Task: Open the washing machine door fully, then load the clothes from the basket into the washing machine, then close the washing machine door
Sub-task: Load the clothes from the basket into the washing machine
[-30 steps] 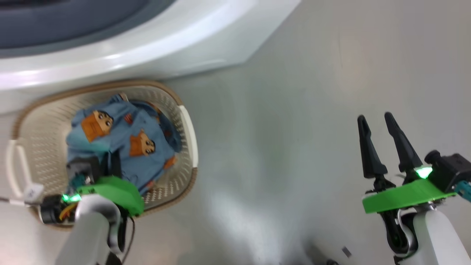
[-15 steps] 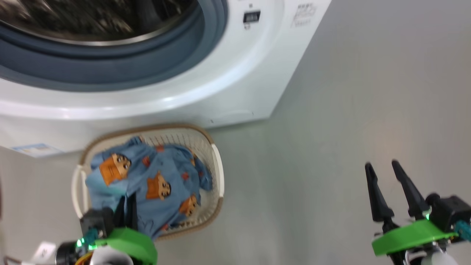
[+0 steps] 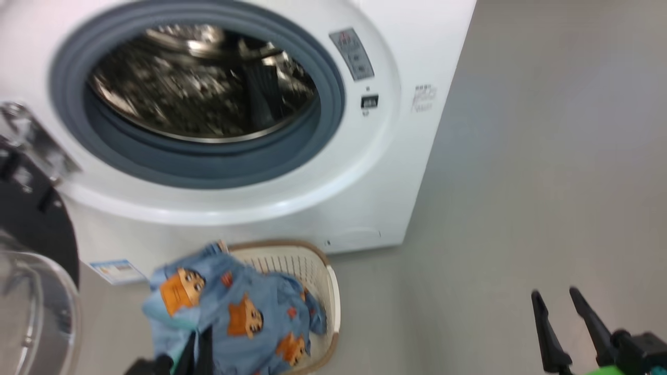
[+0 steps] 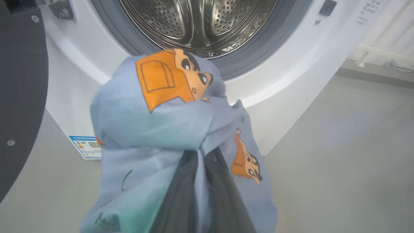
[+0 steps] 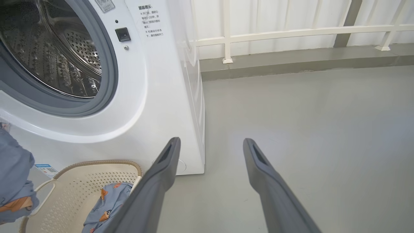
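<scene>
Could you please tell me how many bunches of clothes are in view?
2: some clothes gripped by the left end effector before the washing machine, more lying in the basket; they may join out of sight.

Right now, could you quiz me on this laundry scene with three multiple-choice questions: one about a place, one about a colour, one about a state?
1. Where is the basket?
A. On a table
B. On the floor in front of the washing machine
C. On top of the machine

2. What colour are the clothes in the left tool?
A. Plain white
B. Red stripes
C. Light blue with orange figures

3. How is the door?
A. Swung open
B. Shut
C. Taken off and lying in the basket

Answers:
1 B: the basket sits on the grey floor at the machine's foot.
2 C: the clothes bunched around the shut tool are blue with orange cartoon prints.
3 A: the drum is uncovered and the door's black rim stands off to one side.
</scene>
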Robot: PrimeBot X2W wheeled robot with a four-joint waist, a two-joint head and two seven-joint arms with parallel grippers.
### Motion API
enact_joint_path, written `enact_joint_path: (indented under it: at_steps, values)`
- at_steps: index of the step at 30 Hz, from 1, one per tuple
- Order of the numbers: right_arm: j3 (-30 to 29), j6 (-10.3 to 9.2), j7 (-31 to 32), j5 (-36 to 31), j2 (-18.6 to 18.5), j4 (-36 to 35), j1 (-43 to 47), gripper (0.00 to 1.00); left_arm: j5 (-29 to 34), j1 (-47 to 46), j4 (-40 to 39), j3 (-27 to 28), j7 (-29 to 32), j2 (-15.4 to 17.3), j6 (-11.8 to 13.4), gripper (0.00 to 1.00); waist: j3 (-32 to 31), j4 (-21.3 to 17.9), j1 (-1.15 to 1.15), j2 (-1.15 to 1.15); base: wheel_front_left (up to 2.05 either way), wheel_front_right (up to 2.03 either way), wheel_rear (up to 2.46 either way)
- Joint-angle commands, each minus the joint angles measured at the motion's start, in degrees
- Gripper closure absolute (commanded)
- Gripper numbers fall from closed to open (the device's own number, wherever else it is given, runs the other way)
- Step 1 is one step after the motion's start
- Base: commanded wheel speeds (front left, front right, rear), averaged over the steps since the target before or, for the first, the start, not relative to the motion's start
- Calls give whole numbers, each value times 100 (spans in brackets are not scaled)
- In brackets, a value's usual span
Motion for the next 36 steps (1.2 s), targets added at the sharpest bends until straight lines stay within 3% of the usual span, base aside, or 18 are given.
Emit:
enact_joint_path:
  at_steps: [1, 20, 36]
  values:
    - [86, 56, -68, -96, -62, -136, 83, 0, -38, 89, -203, 124, -79, 37, 69, 100, -598, 158, 0, 0, 0, 0, 0]
    - [50, 56, -68, -225, 130, -207, 398, 0, 85, 684, -756, 46, -79, 36, 102, 100, -1040, 218, 0, 0, 0, 0, 0]
    - [136, 56, -68, -174, 192, -210, 331, 0, 71, 515, -810, -1, -79, 36, 112, 100, -856, 62, 0, 0, 0, 0, 0]
